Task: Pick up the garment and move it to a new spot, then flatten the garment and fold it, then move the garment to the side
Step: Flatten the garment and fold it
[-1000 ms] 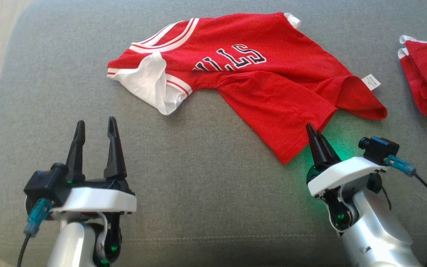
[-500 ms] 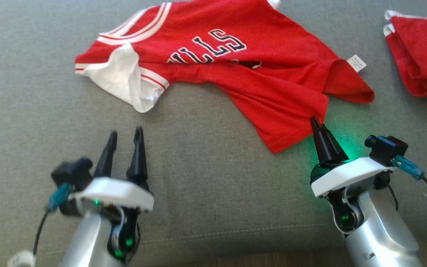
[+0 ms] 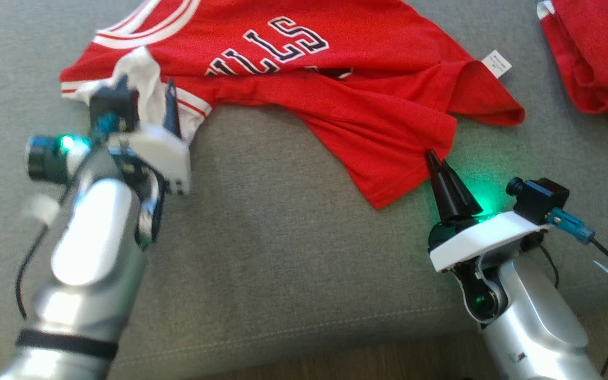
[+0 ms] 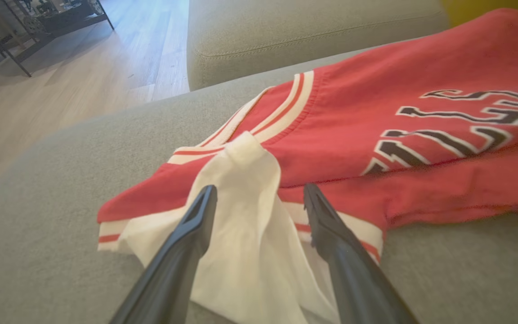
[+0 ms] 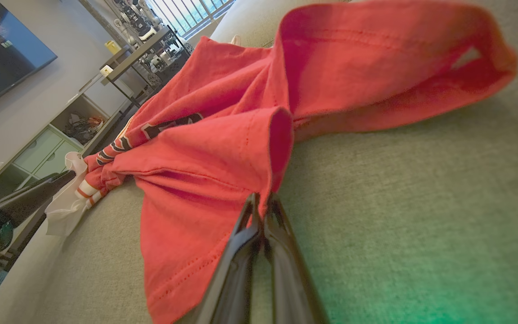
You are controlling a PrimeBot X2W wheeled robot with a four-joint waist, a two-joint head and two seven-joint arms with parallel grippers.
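Observation:
The garment (image 3: 367,79) is a red jersey with white trim and dark lettering, lying rumpled on the grey sofa cushion (image 3: 283,237). My left gripper (image 3: 148,100) is open, its two fingers straddling the white turned-out sleeve part (image 4: 250,234) at the jersey's left end. My right gripper (image 3: 433,157) is shut on the garment's lower hem, and the right wrist view shows the red hem fold (image 5: 281,148) pinched at the tips of my right gripper (image 5: 261,200). The jersey's body (image 4: 376,117) stretches away to the right.
A second red cloth (image 3: 594,53) lies at the cushion's far right. A white label (image 3: 495,62) sticks out of the jersey's right edge. The cushion's front edge and a strip of wooden floor (image 3: 388,369) run along the bottom. A shelf unit (image 5: 56,144) stands beyond the sofa.
The head camera has shifted, so the whole scene sits higher and further left. My left arm has reached forward from the near cushion to the white sleeve. The right gripper stays shut on the hem.

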